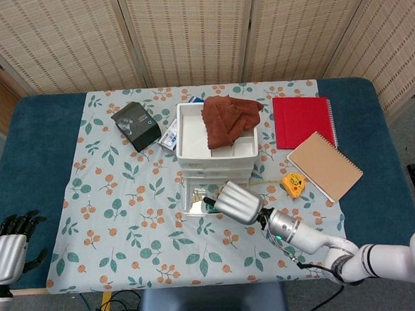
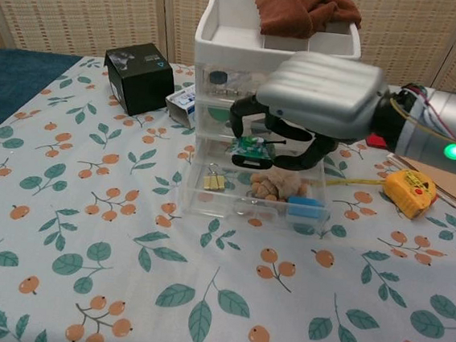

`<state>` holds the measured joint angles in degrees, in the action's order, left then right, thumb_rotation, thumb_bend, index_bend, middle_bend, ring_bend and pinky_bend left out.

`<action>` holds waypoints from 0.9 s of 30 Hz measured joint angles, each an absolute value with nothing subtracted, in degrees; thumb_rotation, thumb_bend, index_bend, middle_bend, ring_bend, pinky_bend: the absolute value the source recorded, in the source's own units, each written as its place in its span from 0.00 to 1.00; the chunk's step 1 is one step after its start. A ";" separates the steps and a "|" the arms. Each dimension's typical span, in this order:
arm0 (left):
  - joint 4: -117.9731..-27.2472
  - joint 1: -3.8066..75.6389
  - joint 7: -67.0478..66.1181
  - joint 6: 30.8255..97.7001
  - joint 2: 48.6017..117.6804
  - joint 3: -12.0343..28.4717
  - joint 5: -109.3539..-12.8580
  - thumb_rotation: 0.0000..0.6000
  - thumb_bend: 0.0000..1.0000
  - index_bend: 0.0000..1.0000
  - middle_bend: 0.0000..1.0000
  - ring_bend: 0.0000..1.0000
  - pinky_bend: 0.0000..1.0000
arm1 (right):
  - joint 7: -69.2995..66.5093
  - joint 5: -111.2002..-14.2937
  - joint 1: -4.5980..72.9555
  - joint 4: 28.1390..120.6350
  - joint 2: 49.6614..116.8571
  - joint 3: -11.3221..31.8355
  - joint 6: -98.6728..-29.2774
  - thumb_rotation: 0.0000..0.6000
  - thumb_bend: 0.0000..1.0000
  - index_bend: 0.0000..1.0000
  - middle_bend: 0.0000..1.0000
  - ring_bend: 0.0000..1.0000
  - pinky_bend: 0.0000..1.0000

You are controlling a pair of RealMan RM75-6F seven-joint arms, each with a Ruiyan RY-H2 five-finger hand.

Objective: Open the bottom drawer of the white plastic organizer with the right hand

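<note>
The white plastic organizer (image 1: 218, 151) (image 2: 277, 38) stands mid-table with a brown cloth (image 1: 228, 119) in its top tray. Its bottom drawer (image 2: 248, 212) (image 1: 194, 208) is pulled out toward me and holds binder clips (image 2: 214, 183), tan lumps and a blue piece. My right hand (image 1: 238, 201) (image 2: 324, 95) hovers just above the open drawer, fingers curled down. It pinches a small green object (image 2: 252, 147) lifted clear of the drawer. My left hand (image 1: 5, 249) stays off the table's near-left corner with its fingers apart, holding nothing.
A black box (image 1: 136, 124) (image 2: 141, 66) and a blue-white pack (image 1: 169, 137) lie left of the organizer. To its right are a red notebook (image 1: 302, 120), a tan spiral notebook (image 1: 324, 164) and a yellow tape measure (image 1: 293, 184) (image 2: 408, 191) with its tape drawn out.
</note>
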<state>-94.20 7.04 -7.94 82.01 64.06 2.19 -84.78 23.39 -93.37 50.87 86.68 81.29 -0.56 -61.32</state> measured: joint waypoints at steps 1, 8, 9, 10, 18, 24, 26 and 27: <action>-94.27 7.15 -7.99 81.95 64.07 2.19 -84.94 1.00 0.23 0.26 0.19 0.21 0.14 | 23.31 -94.51 49.59 87.63 80.41 -1.66 -62.66 1.00 0.35 0.55 0.86 0.97 1.00; -94.85 7.50 -8.28 81.89 64.23 1.88 -85.92 1.00 0.23 0.26 0.19 0.21 0.14 | 21.00 -99.30 43.56 88.00 79.67 -6.77 -67.58 1.00 0.35 0.55 0.86 0.97 1.00; -94.89 7.52 -8.29 81.89 64.27 1.84 -86.00 1.00 0.23 0.26 0.19 0.21 0.14 | 20.82 -99.68 43.24 87.45 79.94 -7.07 -67.70 1.00 0.35 0.55 0.86 0.97 1.00; -94.94 7.51 -8.27 81.94 64.32 1.76 -86.18 1.00 0.23 0.26 0.19 0.21 0.14 | 20.75 -100.19 42.86 86.56 80.43 -7.38 -67.82 1.00 0.35 0.55 0.86 0.97 1.00; -94.76 6.85 -7.66 82.82 64.00 1.42 -86.21 1.00 0.23 0.26 0.19 0.21 0.14 | 19.81 -101.69 41.16 79.84 85.37 -7.67 -67.22 1.00 0.35 0.50 0.83 0.97 1.00; -94.20 6.22 -6.82 83.28 63.60 1.19 -85.83 1.00 0.23 0.26 0.19 0.21 0.14 | 19.47 -101.07 40.58 77.47 87.50 -7.08 -64.85 1.00 0.35 0.23 0.81 0.97 1.00; -94.03 6.16 -6.57 83.33 63.60 1.17 -85.82 1.00 0.23 0.26 0.19 0.21 0.14 | 19.65 -100.85 40.35 77.44 87.62 -6.58 -64.76 1.00 0.35 0.17 0.81 0.96 1.00; -93.98 6.15 -6.51 83.31 63.60 1.16 -85.81 1.00 0.23 0.26 0.19 0.21 0.14 | 19.71 -100.77 40.22 77.54 87.58 -6.35 -64.90 1.00 0.35 0.14 0.80 0.96 1.00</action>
